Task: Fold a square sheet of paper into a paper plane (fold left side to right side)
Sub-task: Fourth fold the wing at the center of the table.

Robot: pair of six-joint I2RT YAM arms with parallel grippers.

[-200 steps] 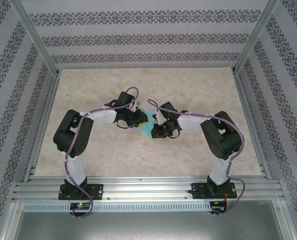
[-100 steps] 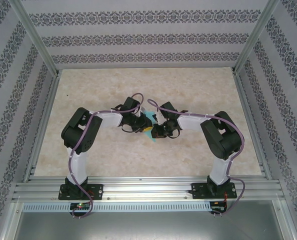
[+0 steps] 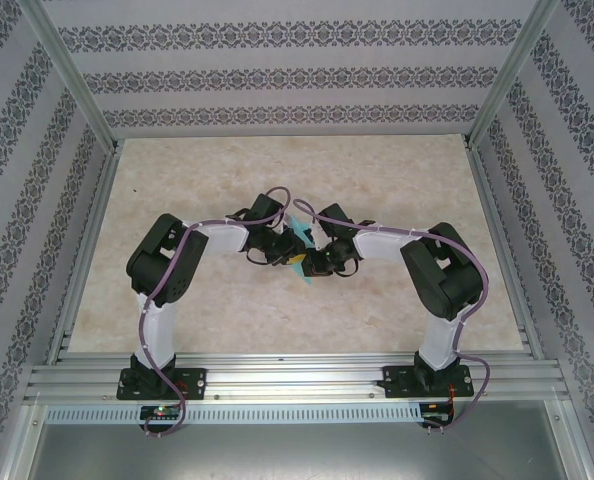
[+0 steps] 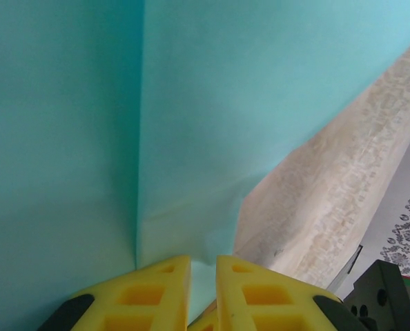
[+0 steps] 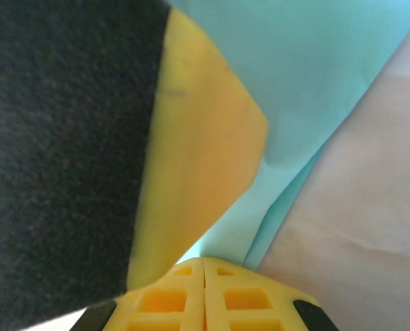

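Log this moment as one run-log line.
phase: folding | left gripper: part open at thin light turquoise paper sheet | right gripper: shut on sheet | sheet: creased, on beige table

Patterned wallpaper walls (image 3: 277, 75) enclose a beige marbled table (image 3: 377, 170).

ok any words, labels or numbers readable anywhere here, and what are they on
None can be read. The paper is plain turquoise with no print. The yellow fingers bear only moulded pockets. The walls carry a repeating ornament, not letters. The table shows a marbled pattern only.
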